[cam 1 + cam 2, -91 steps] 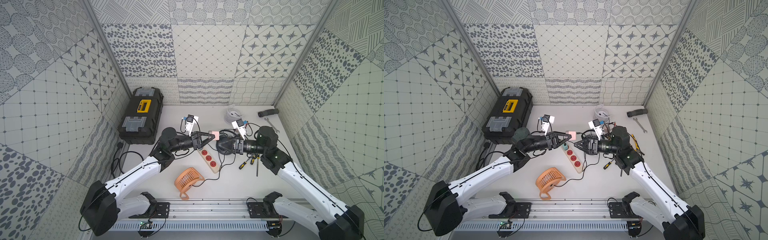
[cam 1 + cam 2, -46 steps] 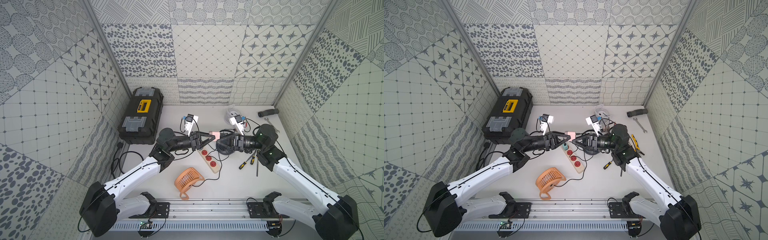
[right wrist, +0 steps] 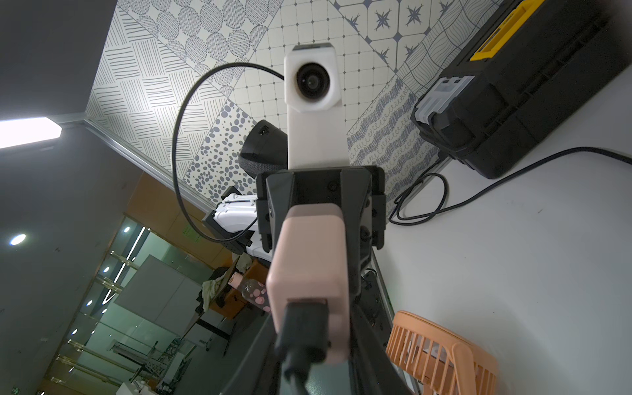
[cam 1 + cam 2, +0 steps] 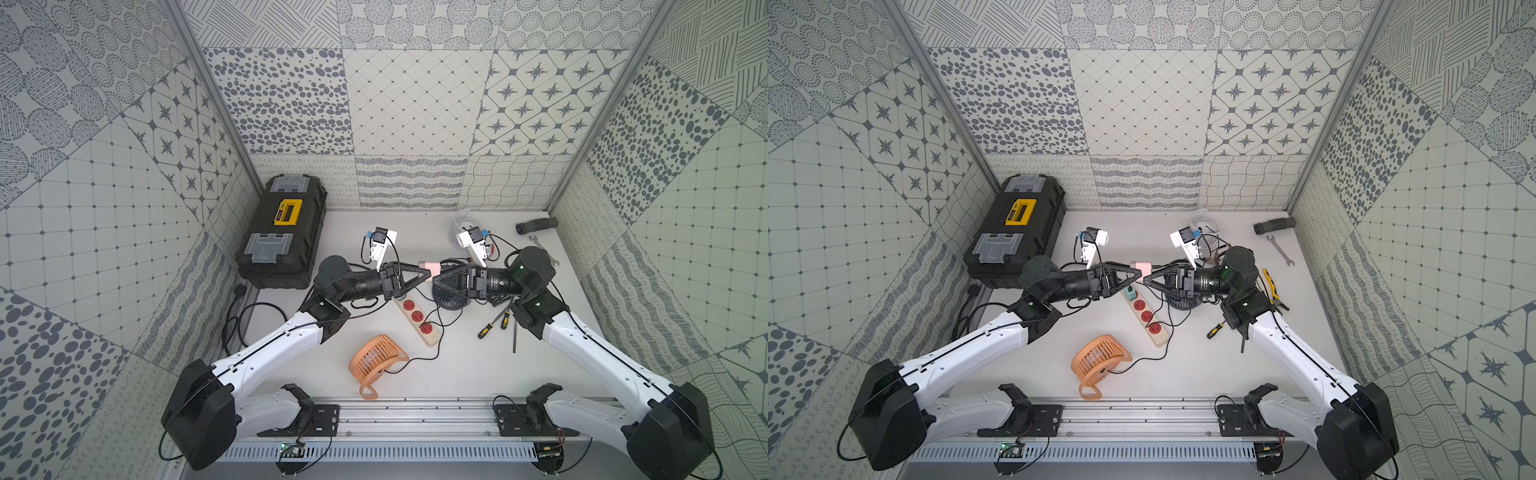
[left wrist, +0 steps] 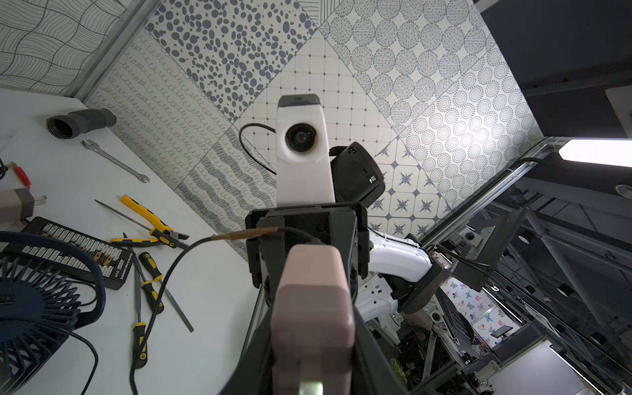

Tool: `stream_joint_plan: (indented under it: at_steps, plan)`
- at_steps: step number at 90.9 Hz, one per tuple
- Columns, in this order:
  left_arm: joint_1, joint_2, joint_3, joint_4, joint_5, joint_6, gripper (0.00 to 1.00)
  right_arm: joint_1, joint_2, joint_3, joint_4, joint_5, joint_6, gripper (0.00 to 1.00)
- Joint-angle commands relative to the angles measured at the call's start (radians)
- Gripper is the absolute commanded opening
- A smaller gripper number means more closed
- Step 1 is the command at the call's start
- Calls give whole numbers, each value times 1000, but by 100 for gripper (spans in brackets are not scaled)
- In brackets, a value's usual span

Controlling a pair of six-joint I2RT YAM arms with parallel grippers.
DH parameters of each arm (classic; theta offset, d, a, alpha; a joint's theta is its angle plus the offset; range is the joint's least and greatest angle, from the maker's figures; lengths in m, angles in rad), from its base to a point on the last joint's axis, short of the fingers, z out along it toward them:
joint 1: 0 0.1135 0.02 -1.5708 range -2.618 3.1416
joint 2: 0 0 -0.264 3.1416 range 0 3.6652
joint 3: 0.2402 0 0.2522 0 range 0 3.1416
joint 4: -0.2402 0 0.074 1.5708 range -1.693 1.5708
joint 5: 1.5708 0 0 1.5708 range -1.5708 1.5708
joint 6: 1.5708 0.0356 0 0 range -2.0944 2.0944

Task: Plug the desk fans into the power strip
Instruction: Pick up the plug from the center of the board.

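An orange fan (image 4: 376,365) lies nearest on the table (image 4: 457,374). Just beyond, the power strip (image 4: 417,316) lies diagonally beside a black fan (image 4: 447,301). Above its far end, the left jaws and right jaws meet tip to tip, only the left pinching one pink plug (image 4: 427,266).

Both top views are bright and evenly lit from overhead. They are sharp throughout, with only faint, soft shadows on the white worktop (image 4: 457,374). The patterned walls (image 4: 104,208) splay outward towards the frame edges. The wrist views stretch things strongly at their borders. In each, the pink plug block (image 5: 313,307) close to the lens looks soft, a ceiling lamp (image 5: 596,157) burns out to white glare, and the background is dim.
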Motion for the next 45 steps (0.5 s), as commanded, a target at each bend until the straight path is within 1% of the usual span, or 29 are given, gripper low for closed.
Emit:
stream_joint_plan:
  at_steps: [1,7,14,24,27,37,38,45]
  plan:
    - [-2,5,-13,49,74,13,0,-2,-1,29,107,28,18,34]
    - [-4,7,-15,50,71,17,0,-2,0,32,98,35,16,32]
    - [-3,11,-16,47,73,22,0,-2,4,33,82,44,15,26]
    - [-4,9,-15,13,75,50,0,-3,4,28,59,50,3,8]
    - [-4,7,-16,-6,71,66,0,-2,1,25,46,55,-6,5]
    - [-4,-15,-18,-93,38,126,0,-2,-20,18,-63,82,-80,1]
    - [-4,-19,-18,-106,32,134,2,-2,-22,18,-79,86,-90,0]
    - [-3,-44,-21,-186,-10,190,29,-3,-43,7,-191,118,-167,0]
